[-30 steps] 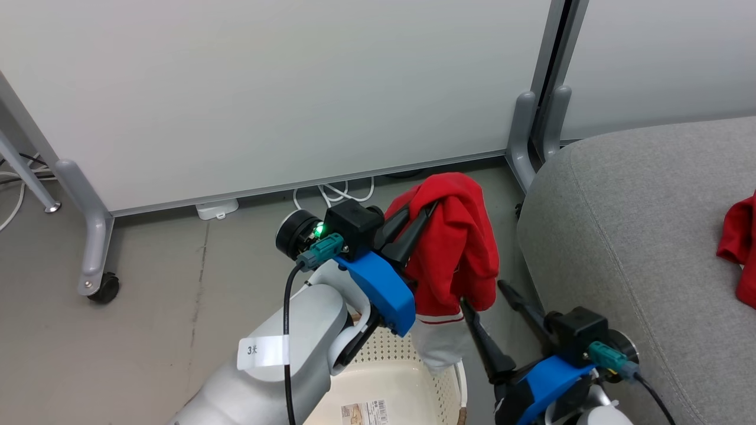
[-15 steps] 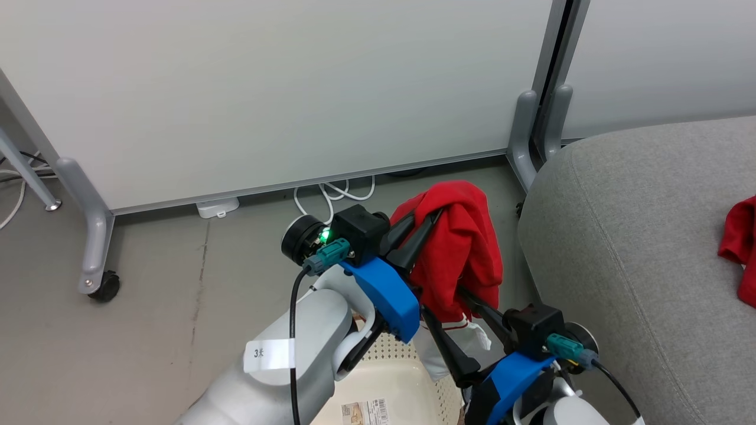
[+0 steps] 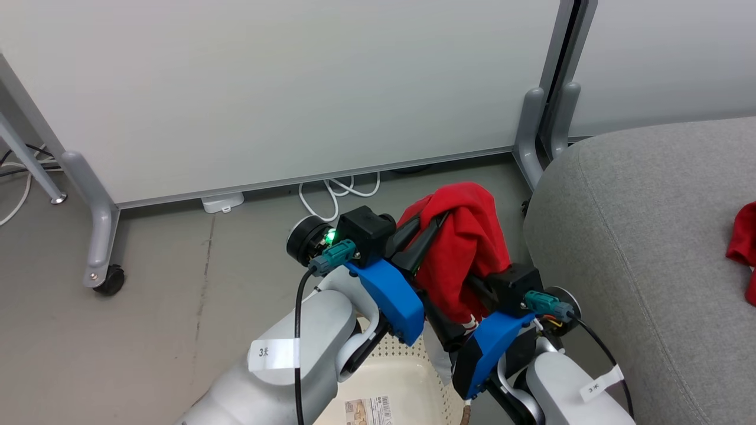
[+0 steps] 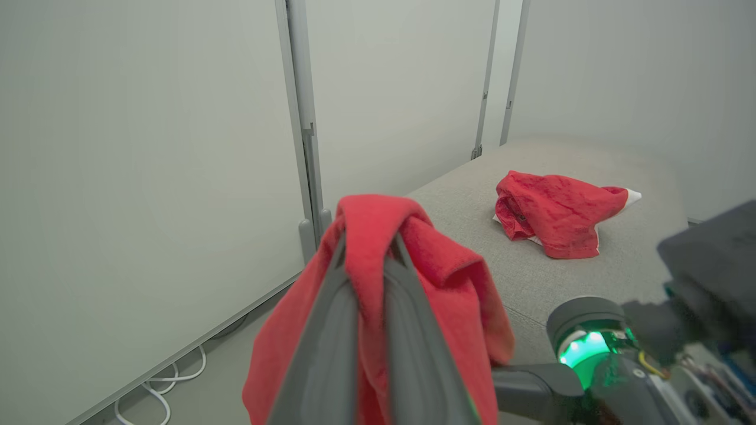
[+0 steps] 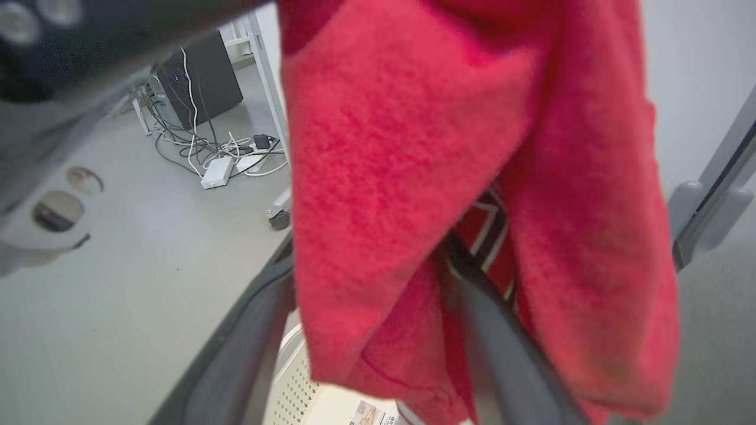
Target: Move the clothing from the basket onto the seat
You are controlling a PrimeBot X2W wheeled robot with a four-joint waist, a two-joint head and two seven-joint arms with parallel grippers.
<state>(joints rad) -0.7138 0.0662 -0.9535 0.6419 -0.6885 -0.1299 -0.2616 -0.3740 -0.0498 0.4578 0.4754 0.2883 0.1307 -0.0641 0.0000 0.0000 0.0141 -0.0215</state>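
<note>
Roughly halfway, by the look of it. On the left, a wheeled partition foot [image 3: 110, 279] and some white cables [image 3: 336, 192] were seen on the floor by the wall panel, well clear of the action. The basket [image 3: 394, 378] was parked at the bottom. Only a bit of its bare bottom could be made out past the arms.

Above it, a red garment [image 3: 472, 248] was pinched tight in the left hand [image 3: 422, 236], draped over the closed fingers and hanging free. The right hand [image 5: 372, 260] was spread wide open, with the lower fabric dangling between its fingers but not gripped.

Just beside that, the seat [image 3: 638, 236] was seen with a second red garment [image 4: 555, 215] already laid on it. So one was done and one was left to be carried across. Nothing much was in the way, though the seat's rounded edge would probably need clearing.
</note>
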